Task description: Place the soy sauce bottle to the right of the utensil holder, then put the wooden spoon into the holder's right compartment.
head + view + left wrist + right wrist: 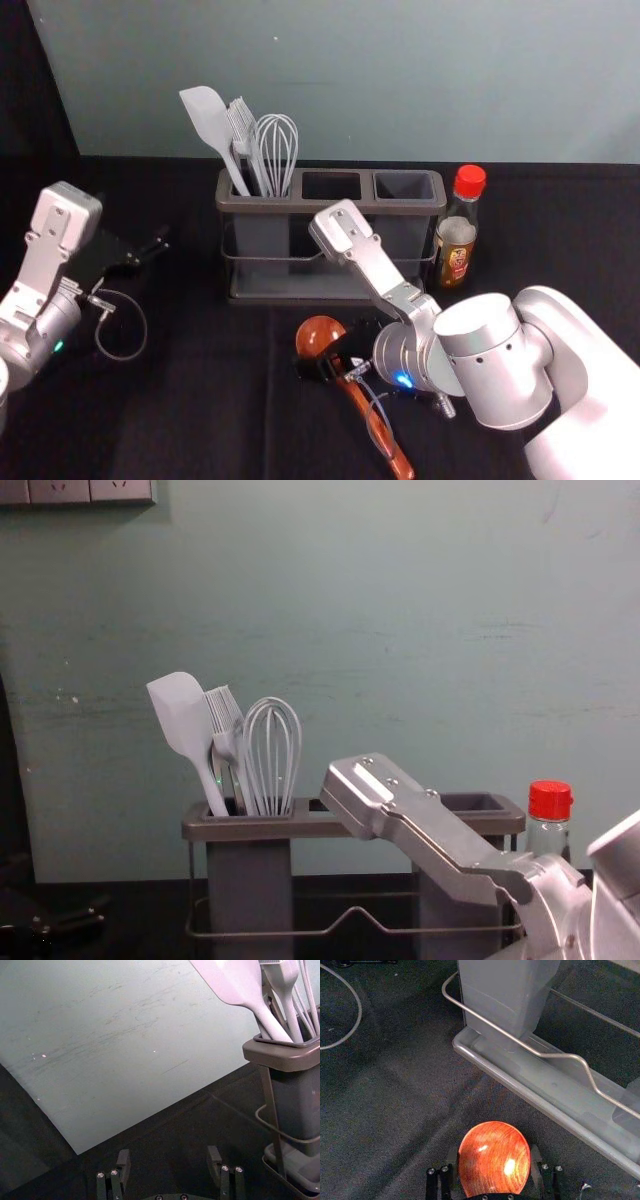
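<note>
Fingers (536, 1160) of the right gripper (494, 1152) stand wide astride the wooden spoon (319, 336), near side of the utensil holder (300, 285); contact unclear. Centre, squeeze evenly, lift before uprighting. Soy sauce bottle (457, 240) stands right; left gripper (169, 1157) idles left, spread.

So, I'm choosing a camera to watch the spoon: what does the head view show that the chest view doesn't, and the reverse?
Head view: the wooden spoon lying in front of the holder, the right gripper down at it, and the front label of the soy sauce bottle.

Chest view: wall sockets at top left.

Both: the utensil holder with white utensils in its left compartment, the bottle's red cap, and the left gripper.
</note>
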